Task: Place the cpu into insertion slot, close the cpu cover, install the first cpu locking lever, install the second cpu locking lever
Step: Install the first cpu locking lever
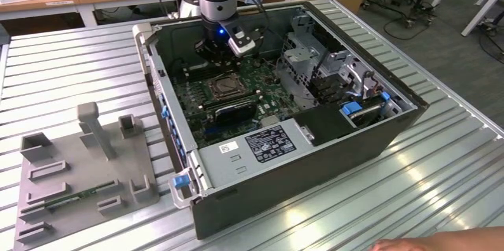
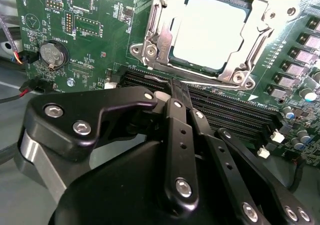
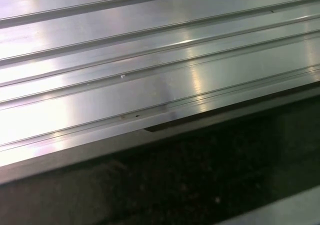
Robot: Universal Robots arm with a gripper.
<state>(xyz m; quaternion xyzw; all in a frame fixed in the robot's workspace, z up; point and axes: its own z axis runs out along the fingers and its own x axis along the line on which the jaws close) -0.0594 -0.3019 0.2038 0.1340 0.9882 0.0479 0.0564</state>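
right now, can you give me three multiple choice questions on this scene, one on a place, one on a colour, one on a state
1. Where is the small, pale, flat square cpu?
A. seated in the silvery-rimmed square insertion slot
B. on the floor
C. on a shelf

2. What colour is the circuit board around it?
A. blue
B. green
C. red

3. How does the thin silvery metal cpu cover stand?
A. swung upright
B. lying down around the chip
C. taken off

Answers:
1 A: the second wrist view shows the chip inside the rim.
2 B: the board is green in the second wrist view.
3 B: the frame lies flat, with the chip showing through its window.
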